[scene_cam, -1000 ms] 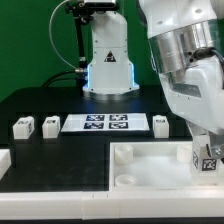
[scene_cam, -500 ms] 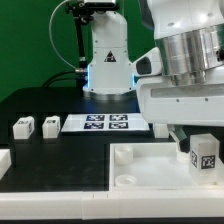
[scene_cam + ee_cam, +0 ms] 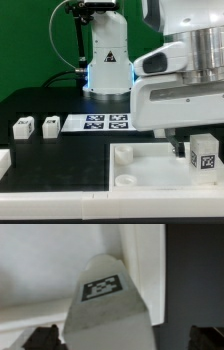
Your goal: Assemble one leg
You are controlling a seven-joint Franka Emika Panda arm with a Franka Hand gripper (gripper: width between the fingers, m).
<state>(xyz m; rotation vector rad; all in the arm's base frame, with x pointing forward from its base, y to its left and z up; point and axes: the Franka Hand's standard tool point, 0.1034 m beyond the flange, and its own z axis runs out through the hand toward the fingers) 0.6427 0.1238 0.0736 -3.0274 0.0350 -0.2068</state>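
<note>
Since half a second ago, the white robot arm (image 3: 185,75) has turned at the wrist, and its broad housing now spreads further toward the exterior view's left; the leg has barely shifted.

The leg (image 3: 205,152), a small chunky white plastic block with a black-and-white square marker on its face, stands upright at the exterior view's right, close to the picture's edge. It is at the far right part of the large white square tray (image 3: 150,163). From the wrist view the leg (image 3: 105,308) runs up between the two dark fingertips (image 3: 45,338) of the claw (image 3: 125,339). One tip sits near the leg's side, while a dark gap shows at the other, so the claw is not gripping it.

Two more small white marked blocks (image 3: 22,127) (image 3: 50,125) sit well apart from the tray, on the black table (image 3: 50,165). The marker board (image 3: 107,123) lies just beside them, its right end covered by the arm. Open table lies between those blocks and the tray's left edge, where two round sockets (image 3: 125,180) show.
</note>
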